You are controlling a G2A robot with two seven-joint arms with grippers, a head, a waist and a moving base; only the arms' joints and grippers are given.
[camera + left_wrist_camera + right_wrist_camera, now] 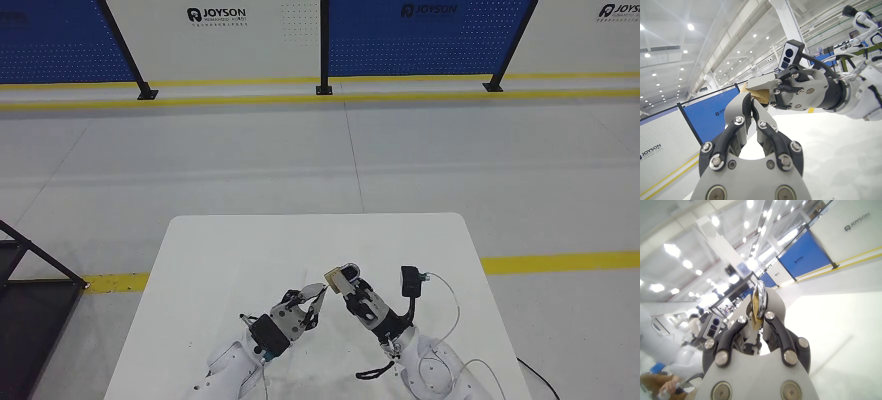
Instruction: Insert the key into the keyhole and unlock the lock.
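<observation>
The right pincer (761, 302) holds the gold lock (755, 321) up over the desk (200, 260), so the key (752, 100) can reach it. The left pincer (752, 104) pinches the key, tip just beside the lock.

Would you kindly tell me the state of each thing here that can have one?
Lock: held off the table; shackle state unclear.
Key: pinched, tip at the lock; whether it is inserted cannot be told.
Left gripper: fingers shut on the key.
Right gripper: fingers shut on the lock.
</observation>
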